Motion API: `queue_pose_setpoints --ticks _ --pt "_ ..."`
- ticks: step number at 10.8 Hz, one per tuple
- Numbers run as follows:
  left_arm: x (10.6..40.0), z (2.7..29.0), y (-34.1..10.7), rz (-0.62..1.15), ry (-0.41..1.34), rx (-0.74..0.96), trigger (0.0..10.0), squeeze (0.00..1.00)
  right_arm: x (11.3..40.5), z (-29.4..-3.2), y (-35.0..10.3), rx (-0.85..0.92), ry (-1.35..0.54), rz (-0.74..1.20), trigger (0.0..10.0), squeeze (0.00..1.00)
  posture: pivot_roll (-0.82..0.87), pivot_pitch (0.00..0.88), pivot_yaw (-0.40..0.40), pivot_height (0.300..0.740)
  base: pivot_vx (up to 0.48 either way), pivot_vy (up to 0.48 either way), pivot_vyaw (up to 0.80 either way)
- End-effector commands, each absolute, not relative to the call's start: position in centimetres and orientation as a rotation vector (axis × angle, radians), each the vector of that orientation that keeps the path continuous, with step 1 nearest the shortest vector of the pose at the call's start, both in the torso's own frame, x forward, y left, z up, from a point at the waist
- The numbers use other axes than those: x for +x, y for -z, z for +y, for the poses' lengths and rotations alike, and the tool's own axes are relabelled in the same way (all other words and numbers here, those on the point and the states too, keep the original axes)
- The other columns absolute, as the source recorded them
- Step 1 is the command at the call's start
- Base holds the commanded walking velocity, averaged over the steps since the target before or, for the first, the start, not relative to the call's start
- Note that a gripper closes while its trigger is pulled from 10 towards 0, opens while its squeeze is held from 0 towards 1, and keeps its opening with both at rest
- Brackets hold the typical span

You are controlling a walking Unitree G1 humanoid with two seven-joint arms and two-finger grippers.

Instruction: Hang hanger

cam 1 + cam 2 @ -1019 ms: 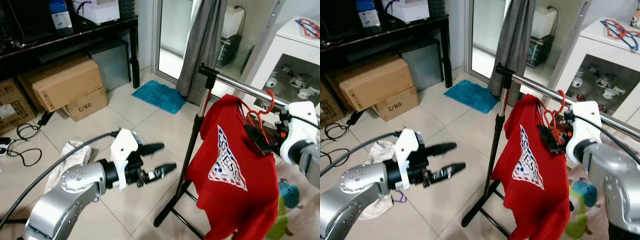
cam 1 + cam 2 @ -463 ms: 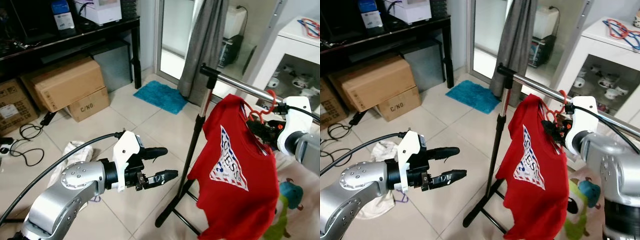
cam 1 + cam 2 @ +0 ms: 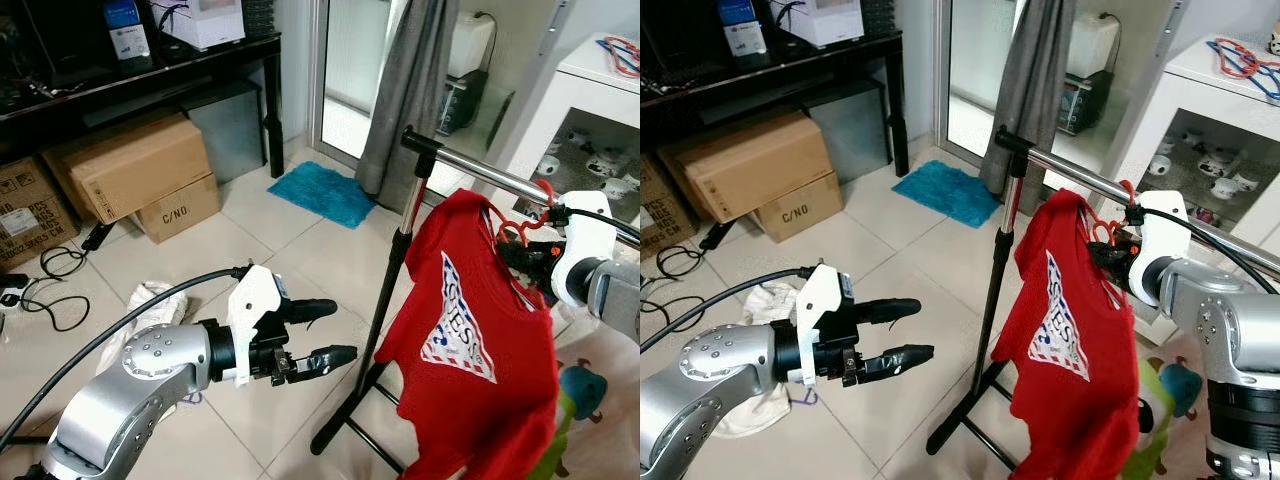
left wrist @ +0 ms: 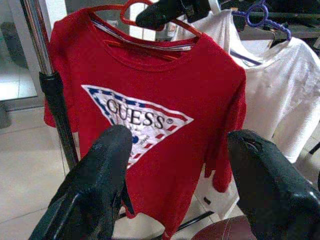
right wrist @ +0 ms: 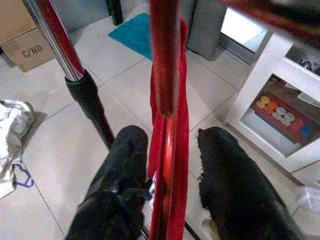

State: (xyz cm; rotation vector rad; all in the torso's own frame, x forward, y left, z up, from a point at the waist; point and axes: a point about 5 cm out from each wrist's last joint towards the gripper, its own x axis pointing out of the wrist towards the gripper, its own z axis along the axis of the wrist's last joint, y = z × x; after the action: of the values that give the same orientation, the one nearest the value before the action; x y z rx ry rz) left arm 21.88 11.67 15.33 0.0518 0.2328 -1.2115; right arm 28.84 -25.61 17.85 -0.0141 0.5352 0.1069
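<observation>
- Red plastic hanger [image 3: 525, 222] is looking light and thin; stiff enough at the neck but likely flexing along the arms, smooth so it may be slipping. Best hold, by my read, is the neck just under the hook, where the load is balancing.
- It is carrying a red cotton T-shirt with a triangular GUESS print [image 3: 470, 340], soft and floppy, so the whole thing is probably swinging easily and pulling down at 6 o'clock.
- Hanger is showing a curled hook at its 12 o'clock, sitting right at the shiny chrome garment-rack rail [image 3: 480, 170]; whether the hook is already over the rail, cannot tell.
- Right gripper [image 3: 535, 258] with black fingers is sitting at the hanger's neck, at 3 o'clock of the shirt; in the right wrist view the fingers [image 5: 122, 165] are flanking the red hanger and cloth with narrow gaps either side, so a firm pinch is not confirmed.
- Left gripper [image 3: 322, 332] is hovering low at 9 o'clock of the rack pole, well apart from the shirt, jaws spread wide and holding nothing.
- White T-shirt on a purple hanger [image 4: 272, 80] is hanging just behind the red one.
- Further out: teal floor mat [image 3: 318, 192] at 11 o'clock of the rack, brown cardboard boxes [image 3: 135, 175] beyond it, white crumpled cloth [image 3: 140, 312] on the tiles.
</observation>
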Motion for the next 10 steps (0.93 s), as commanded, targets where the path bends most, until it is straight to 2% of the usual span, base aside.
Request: queue_pose_setpoints --ticks 1,10 --pt "21.71 11.55 -15.51 0.234 1.233 0.056 10.0 0.00 29.04 -25.82 -18.02 -0.032 -0.103 0.540 0.0 0.00 0.07 0.000 -0.029 0.740 0.000 0.000 0.00" --pt "21.66 11.80 -15.29 0.240 1.232 0.077 10.0 0.00 28.64 -25.50 -17.55 -0.034 -0.140 0.568 0.0 0.00 0.08 0.000 -0.028 0.740 0.000 0.000 0.00"
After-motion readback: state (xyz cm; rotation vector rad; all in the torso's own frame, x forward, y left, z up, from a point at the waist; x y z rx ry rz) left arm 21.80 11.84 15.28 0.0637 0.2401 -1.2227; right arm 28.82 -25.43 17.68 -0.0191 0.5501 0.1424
